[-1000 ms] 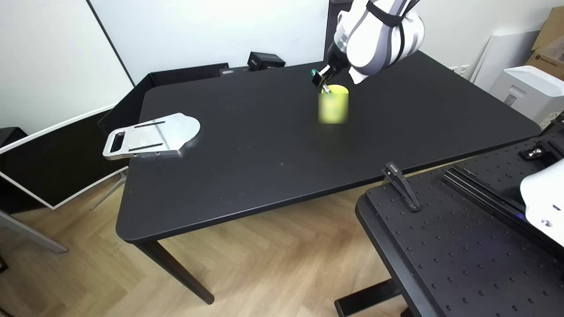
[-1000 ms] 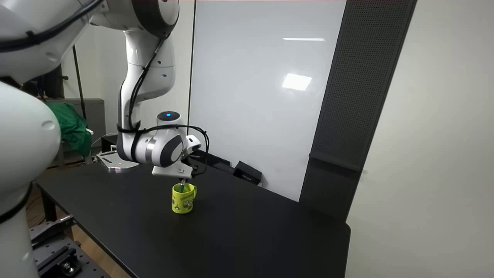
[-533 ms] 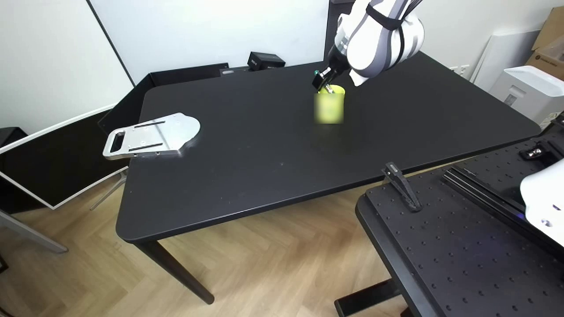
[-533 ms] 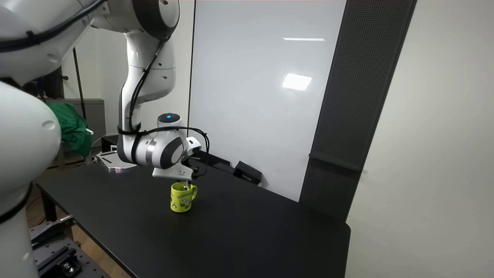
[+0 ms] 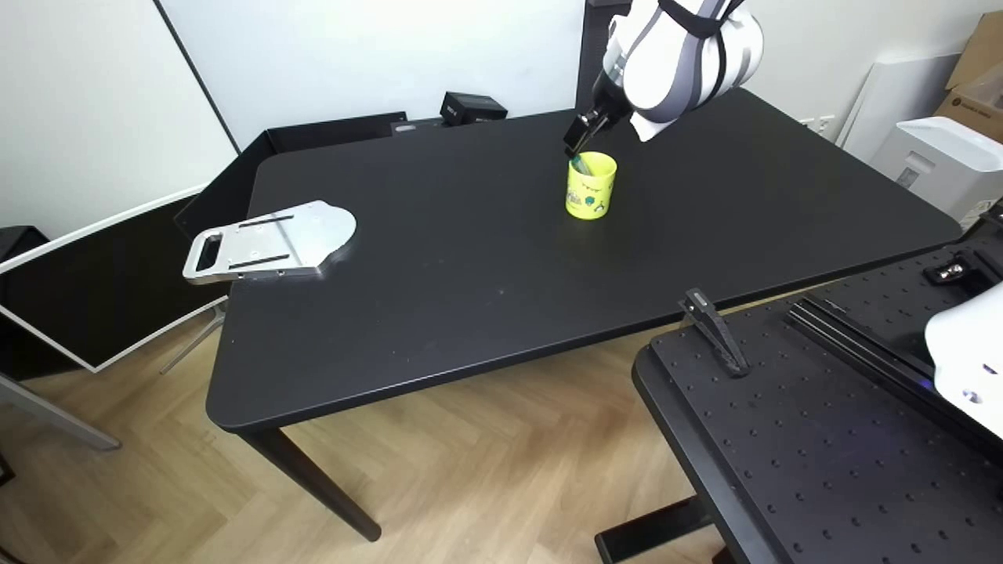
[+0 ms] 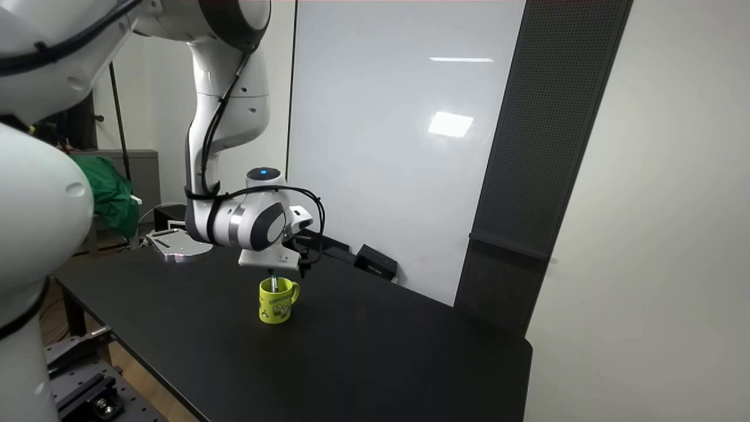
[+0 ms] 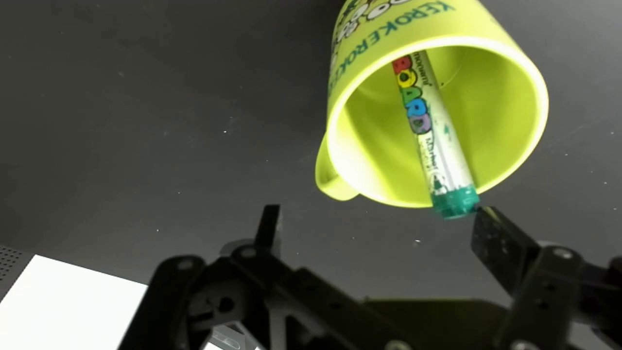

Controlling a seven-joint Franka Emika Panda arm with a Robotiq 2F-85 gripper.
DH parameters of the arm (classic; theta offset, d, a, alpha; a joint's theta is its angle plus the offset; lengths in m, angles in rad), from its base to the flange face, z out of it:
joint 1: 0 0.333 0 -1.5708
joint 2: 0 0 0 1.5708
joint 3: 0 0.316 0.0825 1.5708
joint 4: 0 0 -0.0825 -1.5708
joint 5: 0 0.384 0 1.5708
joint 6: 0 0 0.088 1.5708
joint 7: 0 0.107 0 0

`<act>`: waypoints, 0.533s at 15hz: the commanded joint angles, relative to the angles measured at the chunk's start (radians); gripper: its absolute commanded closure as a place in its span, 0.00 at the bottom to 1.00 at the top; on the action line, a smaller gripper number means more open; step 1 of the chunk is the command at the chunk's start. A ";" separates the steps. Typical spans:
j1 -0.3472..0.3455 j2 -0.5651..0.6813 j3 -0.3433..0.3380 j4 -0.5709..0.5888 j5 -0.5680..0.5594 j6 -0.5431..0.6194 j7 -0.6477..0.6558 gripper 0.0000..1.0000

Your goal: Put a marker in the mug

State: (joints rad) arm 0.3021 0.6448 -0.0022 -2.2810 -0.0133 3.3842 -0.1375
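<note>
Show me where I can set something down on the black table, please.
Free: tabletop between the silver plate and yellow mug, also between the mug and perforated platform. Crowded: the mug, with the marker inside and the end effector close above.

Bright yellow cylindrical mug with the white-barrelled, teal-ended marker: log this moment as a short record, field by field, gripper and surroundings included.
Container: bright yellow cylindrical mug with printed lettering, upright on the black tabletop
Item: white-barrelled marker with a teal-green end, leaning inside the mug, its green end above the rim
Tool: black two-finger gripper, open, not gripping the marker
Contact: one fingertip close to the marker; whether they touch, cannot tell
Surroundings: flat silvery plate with a slotted handle, at the tabletop's edge
Status: marker in mug
</note>
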 commanded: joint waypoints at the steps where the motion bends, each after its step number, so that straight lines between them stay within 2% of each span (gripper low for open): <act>1: 0.014 -0.112 -0.028 -0.046 -0.002 -0.102 0.021 0.00; 4: -0.015 -0.190 -0.011 -0.055 -0.019 -0.244 0.033 0.00; 6: -0.072 -0.248 0.048 -0.049 -0.003 -0.397 0.055 0.00; 8: -0.098 -0.291 0.072 -0.038 0.011 -0.528 0.072 0.00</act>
State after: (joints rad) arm 0.2535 0.4426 0.0240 -2.3031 -0.0141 3.0117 -0.1204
